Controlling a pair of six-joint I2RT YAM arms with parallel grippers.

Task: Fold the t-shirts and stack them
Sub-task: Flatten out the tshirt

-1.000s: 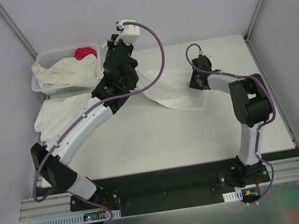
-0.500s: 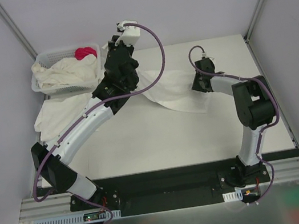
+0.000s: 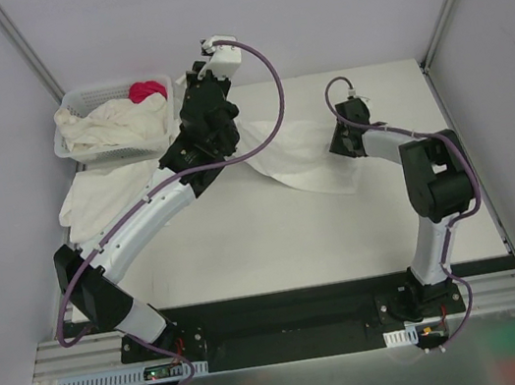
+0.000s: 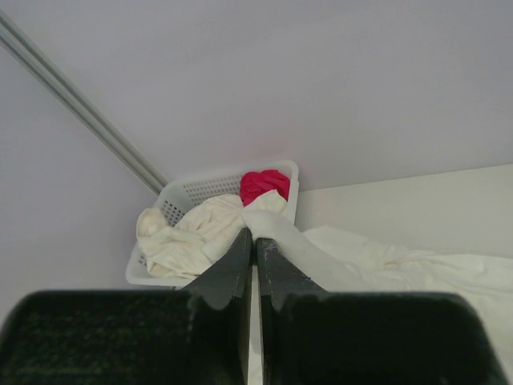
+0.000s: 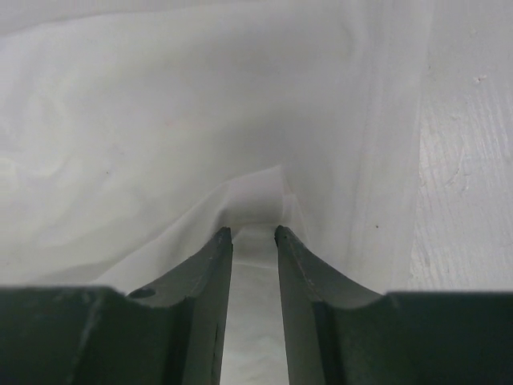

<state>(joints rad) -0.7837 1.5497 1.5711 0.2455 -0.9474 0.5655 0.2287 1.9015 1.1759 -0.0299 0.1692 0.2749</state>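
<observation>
My left gripper (image 3: 190,83) is raised at the back of the table, and in the left wrist view it (image 4: 252,234) is shut on a fold of a white t-shirt (image 4: 377,261). That t-shirt (image 3: 307,159) hangs down from it and spreads across the table towards the right. My right gripper (image 3: 342,144) is low at the shirt's right edge. In the right wrist view its jaws (image 5: 254,231) stand apart, open, over a raised fold of the fabric (image 5: 256,196). More cream t-shirts (image 3: 116,128) lie bunched in the basket, and another (image 3: 98,196) lies on the table in front of it.
A white lattice basket (image 3: 71,151) stands at the back left corner, with a pink-red cloth (image 3: 147,90) at its far end. Walls and metal rails close in the table at the back and both sides. The bare table top (image 3: 276,239) stretches towards the arm bases.
The right gripper's jaws have widened over the shirt's edge and the right wrist has shifted slightly to the right. The left arm holds still with the shirt.
</observation>
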